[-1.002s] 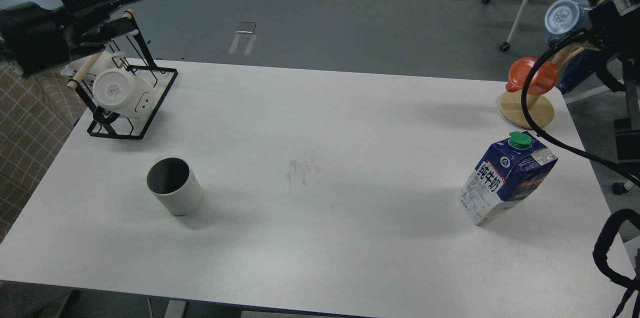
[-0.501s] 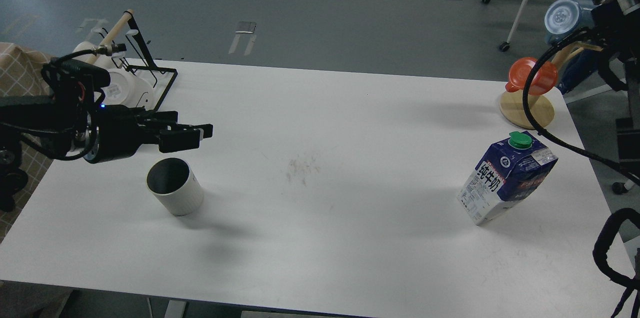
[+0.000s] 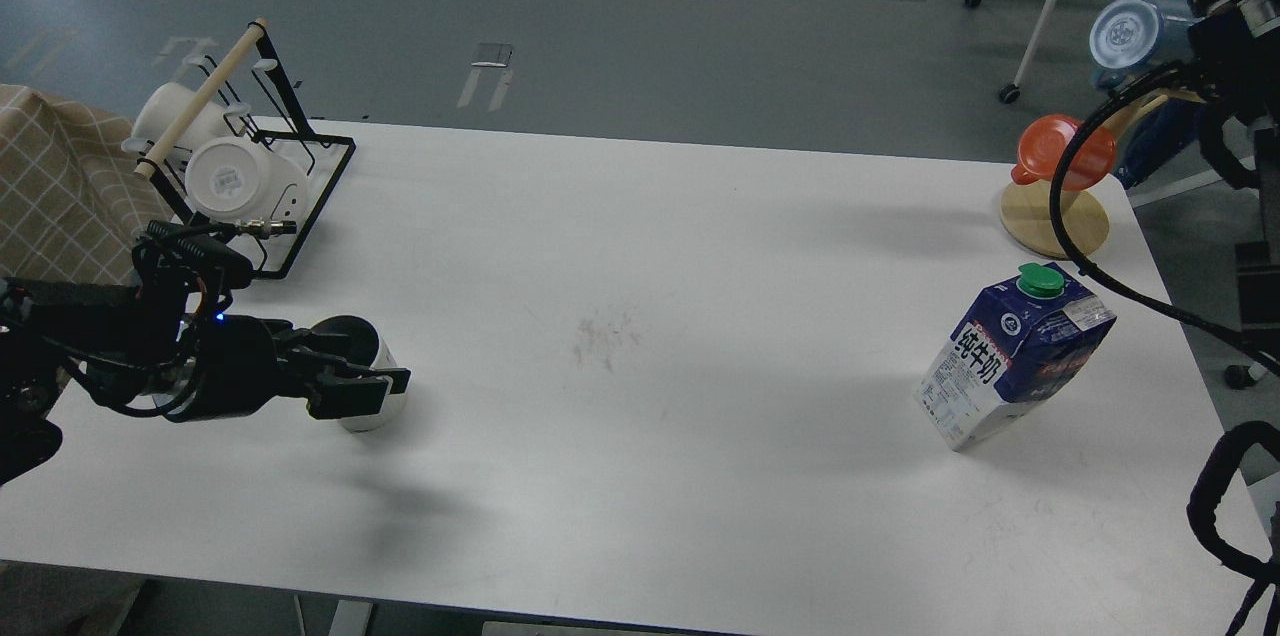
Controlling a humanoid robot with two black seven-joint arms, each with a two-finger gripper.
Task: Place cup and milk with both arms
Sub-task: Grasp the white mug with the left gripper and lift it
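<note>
Room: grey floor is stretching behind a long white table [image 3: 640, 246], with a wheeled chair frame standing off the far right corner.

Left side of table: a black wire rack [image 3: 300, 186] is holding white mugs [image 3: 240, 181] on their sides, near the far left corner.

Cup: the white cup [image 3: 372, 358] is sitting upright on the table near the left front, dark inside, largely covered by the arm in front of it.

Left gripper: the left gripper [image 3: 352, 384] is sitting low at the cup, one finger crossing the near wall and the other running by the rim. Whether the fingers are pressing the cup or only bracketing it, I cannot tell.

Milk: the blue and white milk carton [image 3: 1010, 356] with a green cap is standing tilted on the right side of the table, well apart from the cup.

Right gripper: not showing; only dark arm parts and a cable [image 3: 1060, 216] are hanging along the right edge.

Beyond the milk: an orange cup [image 3: 1062, 151] is resting on a round wooden stand [image 3: 1055, 221].

Step in hand: reaching for the cup, by my judgement; the milk is untouched.

Next move: closing squarely on the cup wall without tipping it, while the right arm is holding still high above the table.
</note>
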